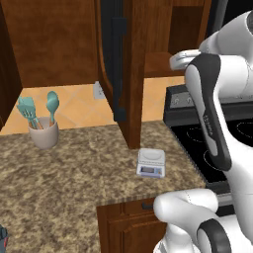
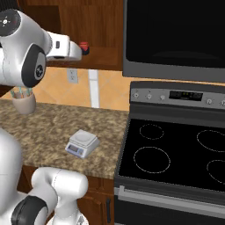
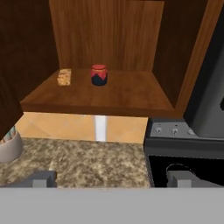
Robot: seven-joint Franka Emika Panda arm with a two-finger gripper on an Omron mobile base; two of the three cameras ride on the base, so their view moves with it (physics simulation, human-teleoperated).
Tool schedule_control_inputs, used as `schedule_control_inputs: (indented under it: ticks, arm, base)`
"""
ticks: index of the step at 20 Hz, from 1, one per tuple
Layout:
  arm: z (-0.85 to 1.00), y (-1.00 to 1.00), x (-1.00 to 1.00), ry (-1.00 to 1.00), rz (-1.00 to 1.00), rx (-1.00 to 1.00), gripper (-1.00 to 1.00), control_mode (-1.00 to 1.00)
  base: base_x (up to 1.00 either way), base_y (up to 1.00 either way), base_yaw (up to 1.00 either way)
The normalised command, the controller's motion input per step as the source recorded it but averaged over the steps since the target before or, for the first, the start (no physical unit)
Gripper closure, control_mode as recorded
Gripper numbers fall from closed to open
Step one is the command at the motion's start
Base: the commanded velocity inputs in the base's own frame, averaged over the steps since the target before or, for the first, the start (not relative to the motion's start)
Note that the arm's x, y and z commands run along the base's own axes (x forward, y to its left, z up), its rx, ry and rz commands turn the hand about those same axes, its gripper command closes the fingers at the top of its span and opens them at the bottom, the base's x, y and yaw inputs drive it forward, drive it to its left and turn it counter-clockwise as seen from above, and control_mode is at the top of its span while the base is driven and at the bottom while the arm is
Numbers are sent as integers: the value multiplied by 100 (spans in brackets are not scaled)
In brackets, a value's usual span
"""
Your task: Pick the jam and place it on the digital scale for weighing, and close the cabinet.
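While the two dark finger tips of the gripper [image 3: 112, 178] are being held wide apart with nothing between them, the small red jam jar with a dark band [image 3: 99, 75] is being shown upright on the wooden shelf of the open reddish-brown wall cabinet [image 3: 105, 94], just right of a small tan block [image 3: 64, 77] and well beyond the fingers. Below, the flat white-grey digital scale with a bluish display strip [image 1: 150, 163] is being seen lying bare on the speckled granite counter [image 1: 64, 178], near the black stove top [image 2: 176, 151], with a beige cup of teal utensils [image 1: 42, 123] standing far to the left.
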Motion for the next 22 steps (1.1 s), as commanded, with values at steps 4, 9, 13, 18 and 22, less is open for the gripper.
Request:
schedule_control_inputs:
  ticks: [4, 9, 13, 18, 22]
  arm:
    - [14, 11, 32, -5, 0, 0, -100, -100]
    - [1, 22, 39, -6, 0, 0, -100, -100]
    - [0, 9, 47, 0, 0, 0, -100, -100]
    - [0, 0, 44, 0, 0, 0, -100, -100]
    - [0, 0, 48, 0, 0, 0, -100, -100]
  base:
    - [0, 0, 0]
    - [0, 0, 0]
    - [0, 0, 0]
    - [0, 0, 0]
    - [0, 0, 0]
